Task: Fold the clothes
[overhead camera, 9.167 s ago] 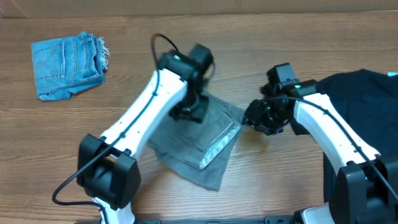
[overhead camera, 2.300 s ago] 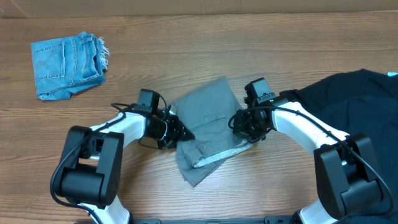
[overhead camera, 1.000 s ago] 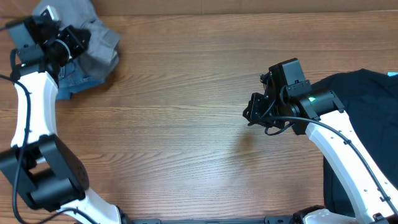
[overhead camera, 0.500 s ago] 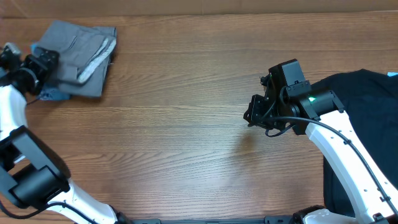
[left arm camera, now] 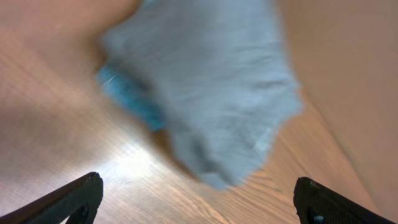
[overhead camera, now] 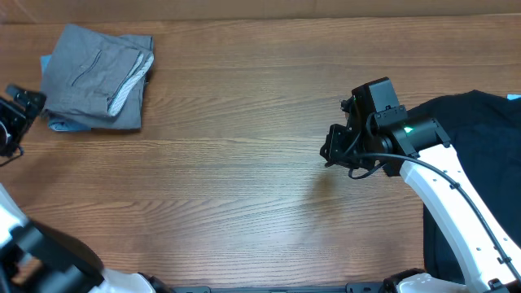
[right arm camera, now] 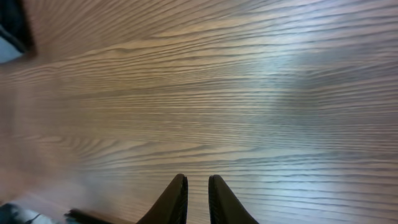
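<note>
The clothes, grey-khaki shorts (overhead camera: 98, 73), lie folded at the table's far left back corner, a whitish lining showing along their right edge. They rest on top of the small blue denim shorts (overhead camera: 55, 124), of which only a strip peeks out. My left gripper (overhead camera: 18, 118) hangs at the left edge of the overhead view, open and empty, apart from the pile. In the blurred left wrist view the grey shorts (left arm camera: 211, 81) lie ahead of the wide-spread left gripper (left arm camera: 198, 186). My right gripper (overhead camera: 330, 150) hovers over bare wood right of centre; the right gripper (right arm camera: 198, 183) is nearly shut, holding nothing.
A large black T-shirt (overhead camera: 480, 138) is spread over the table's right side, behind my right arm. The wooden table (overhead camera: 244, 187) stretches between the two arms. Blue denim (left arm camera: 127, 96) shows under the grey cloth in the left wrist view.
My left gripper opened and let the grey shorts go on top of the denim shorts, then drew back to the left and toward the front. The right arm has risen.
</note>
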You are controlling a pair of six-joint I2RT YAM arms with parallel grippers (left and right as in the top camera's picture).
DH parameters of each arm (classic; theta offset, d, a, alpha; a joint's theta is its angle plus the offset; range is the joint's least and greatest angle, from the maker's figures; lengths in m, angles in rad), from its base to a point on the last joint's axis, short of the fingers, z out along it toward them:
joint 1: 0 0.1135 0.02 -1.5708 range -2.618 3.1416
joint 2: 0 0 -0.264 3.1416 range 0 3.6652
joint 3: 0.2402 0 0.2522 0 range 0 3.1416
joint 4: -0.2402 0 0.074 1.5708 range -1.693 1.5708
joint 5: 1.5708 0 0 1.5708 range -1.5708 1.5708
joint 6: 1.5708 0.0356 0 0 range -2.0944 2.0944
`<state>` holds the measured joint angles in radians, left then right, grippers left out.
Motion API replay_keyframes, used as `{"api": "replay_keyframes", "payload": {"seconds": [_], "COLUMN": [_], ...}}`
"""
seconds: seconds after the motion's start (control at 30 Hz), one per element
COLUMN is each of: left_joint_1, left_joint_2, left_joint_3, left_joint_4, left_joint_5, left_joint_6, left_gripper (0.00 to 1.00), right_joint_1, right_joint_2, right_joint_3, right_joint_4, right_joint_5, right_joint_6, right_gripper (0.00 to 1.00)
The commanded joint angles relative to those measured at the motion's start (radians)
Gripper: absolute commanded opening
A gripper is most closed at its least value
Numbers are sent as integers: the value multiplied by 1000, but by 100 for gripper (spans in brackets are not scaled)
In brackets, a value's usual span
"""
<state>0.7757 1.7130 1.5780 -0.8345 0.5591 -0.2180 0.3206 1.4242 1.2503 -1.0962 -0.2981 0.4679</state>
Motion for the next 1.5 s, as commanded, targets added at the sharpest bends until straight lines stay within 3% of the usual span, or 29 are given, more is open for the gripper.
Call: {"api": "replay_keyframes", "payload": {"seconds": [0.0, 0.13, 0.23, 0.27, 0.33, 0.37, 0.4, 0.43, 0.67, 1.27, 1.3, 1.47], "left_joint_1": [-106, -309, -518, -658, -787, -888, -928, -955, -995, -995, -995, -995], "left_joint_2": [-192, -347, -445, -504, -556, -592, -607, -617, -625, -562, -559, -538], "left_joint_3": [72, 163, 219, 226, 226, 226, 226, 226, 225, 225, 225, 225], "left_joint_4": [-32, -185, -293, -337, -383, -433, -459, -480, -577, -583, -583, -584], "left_joint_5": [174, 90, -124, -259, -372, -457, -500, -526, -537, -536, -536, -536], "left_joint_6": [267, 442, 473, 464, 402, 333, 290, 263, 225, 225, 225, 225], "left_gripper": [100, 100, 100, 100, 100, 100, 100, 100, 100, 100, 100, 100], "right_joint_1": [-2, -2, -2, -2, 0, 0, 0, 0, 0, -7, -15, -73], "right_joint_2": [-49, -120, -184, -228, -274, -328, -354, -380, -504, -523, -535, -663], "right_joint_3": [78, 220, 335, 397, 440, 463, 464, 464, 464, 462, 449, 235], "right_joint_4": [-27, -91, -110, -117, -125, -133, -134, -136, -208, -383, -349, 1], "right_joint_5": [120, 248, 253, 252, 237, 196, 176, 162, 163, 217, 255, 88], "right_joint_6": [-27, -32, -89, -111, -134, -139, -139, -139, -139, -179, -208, -801], "right_gripper": [15, 16, 21, 30, 43, 63, 94, 100, 100, 100, 100, 100]}}
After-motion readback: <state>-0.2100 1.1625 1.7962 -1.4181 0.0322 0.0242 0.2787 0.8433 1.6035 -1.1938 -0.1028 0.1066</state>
